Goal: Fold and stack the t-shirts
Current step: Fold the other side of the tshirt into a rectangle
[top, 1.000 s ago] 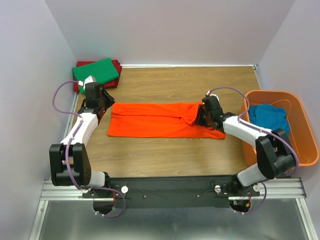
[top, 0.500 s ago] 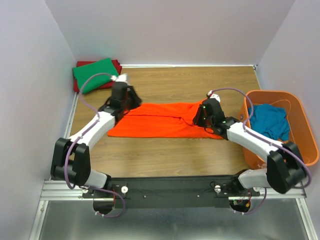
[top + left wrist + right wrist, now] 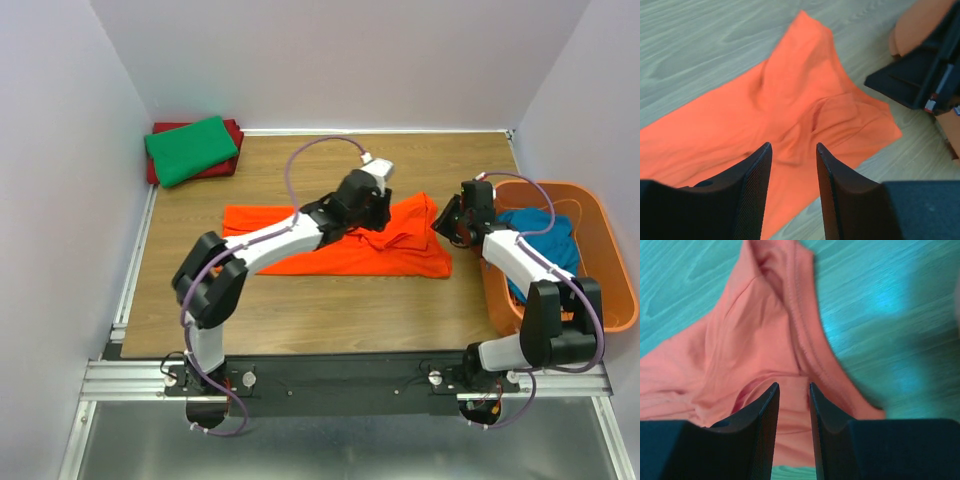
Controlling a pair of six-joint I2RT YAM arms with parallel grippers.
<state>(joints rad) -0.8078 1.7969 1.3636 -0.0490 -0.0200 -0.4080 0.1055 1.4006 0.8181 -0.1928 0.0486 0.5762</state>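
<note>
A bright orange t-shirt (image 3: 400, 250) lies lengthwise on the wooden table, rumpled and bunched toward its right end (image 3: 790, 100) (image 3: 755, 340). My left gripper (image 3: 372, 218) (image 3: 793, 146) hovers over that bunched part, open, with nothing between its fingers. My right gripper (image 3: 448, 225) (image 3: 794, 385) sits at the shirt's right edge beside the basket, jaws apart with cloth and bare table seen beyond them. It also shows as a black body (image 3: 920, 75) in the left wrist view. A folded green t-shirt (image 3: 190, 150) rests on a dark red one (image 3: 233, 130) at the back left. A teal t-shirt (image 3: 540, 235) lies in the basket.
The rigid orange basket (image 3: 545, 185) stands at the right table edge, close behind the right arm. Walls close the table in on the left, back and right. The left arm stretches diagonally across the table's middle.
My left arm has swept from the shirt's left end to its right part and its jaws have widened. The right gripper has drawn back right toward the basket. The shirt's right end is now bunched.
</note>
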